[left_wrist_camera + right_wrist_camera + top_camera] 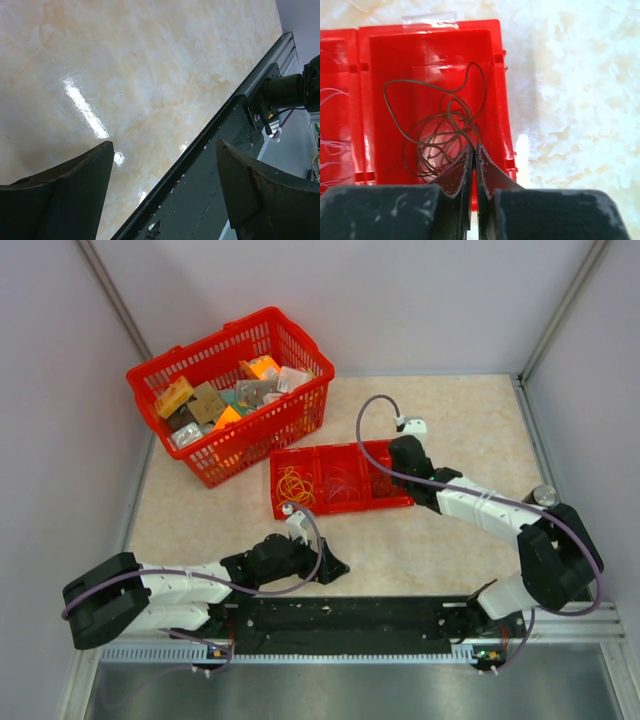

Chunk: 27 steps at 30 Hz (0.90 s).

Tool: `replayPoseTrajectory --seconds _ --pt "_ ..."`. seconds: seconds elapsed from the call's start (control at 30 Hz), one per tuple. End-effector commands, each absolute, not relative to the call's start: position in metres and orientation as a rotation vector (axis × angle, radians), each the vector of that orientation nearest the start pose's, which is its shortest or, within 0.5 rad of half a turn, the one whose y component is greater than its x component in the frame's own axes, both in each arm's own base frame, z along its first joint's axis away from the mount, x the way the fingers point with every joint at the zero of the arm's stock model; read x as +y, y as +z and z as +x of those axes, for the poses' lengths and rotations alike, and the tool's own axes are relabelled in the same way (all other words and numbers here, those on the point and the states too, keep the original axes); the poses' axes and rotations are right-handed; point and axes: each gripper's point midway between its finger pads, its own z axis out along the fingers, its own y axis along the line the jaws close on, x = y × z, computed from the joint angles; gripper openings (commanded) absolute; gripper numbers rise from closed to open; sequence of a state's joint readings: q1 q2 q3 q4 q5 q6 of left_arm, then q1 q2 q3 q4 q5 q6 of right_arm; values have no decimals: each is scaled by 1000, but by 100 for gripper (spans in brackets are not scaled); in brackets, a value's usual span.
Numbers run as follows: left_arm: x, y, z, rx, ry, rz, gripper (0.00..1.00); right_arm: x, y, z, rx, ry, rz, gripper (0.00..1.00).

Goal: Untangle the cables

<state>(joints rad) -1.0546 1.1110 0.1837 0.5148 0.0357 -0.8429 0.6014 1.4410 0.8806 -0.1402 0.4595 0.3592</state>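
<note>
right gripper [474, 150] clenched, one strand of the dark brown hair-thin wire loops [454, 116] seemingly pinched at its tips, in the 3 o'clock compartment of the red plastic three-compartment tray [503, 90]. left gripper [164, 145] released, over the marbled beige counter [150, 75]. a slow, straight lift is advised, so that snagged loops are shed rather than tightened.

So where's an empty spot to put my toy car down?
Bare table in the far right corner, and a strip between the tray and the left claw. Crowded by the basket and tray, where the right claw pinches a brown wire.
</note>
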Motion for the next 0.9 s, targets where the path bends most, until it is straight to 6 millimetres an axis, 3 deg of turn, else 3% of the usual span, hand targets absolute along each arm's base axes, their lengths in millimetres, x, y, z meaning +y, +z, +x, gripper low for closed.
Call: replayPoseTrajectory --seconds 0.0,0.3,0.4,0.47,0.57,0.67,0.87 --pt "-304 85 128 2135 -1240 274 86 147 124 360 2164 -114 -29 0" --pt "-305 83 129 2145 -1235 273 86 190 104 362 2236 37 -106 0" --pt "-305 83 128 2148 -1232 274 86 195 105 367 2230 29 -120 2" --pt "-306 83 128 2148 -1233 275 86 195 103 371 2230 12 -129 6" --pt "-306 82 129 2153 -1230 275 86 196 105 371 2237 2 -146 23" --pt "-306 83 129 2151 -1231 276 86 192 117 369 2219 5 -150 28" --pt "-309 82 129 2163 -1227 285 86 194 166 351 2143 91 -156 40"
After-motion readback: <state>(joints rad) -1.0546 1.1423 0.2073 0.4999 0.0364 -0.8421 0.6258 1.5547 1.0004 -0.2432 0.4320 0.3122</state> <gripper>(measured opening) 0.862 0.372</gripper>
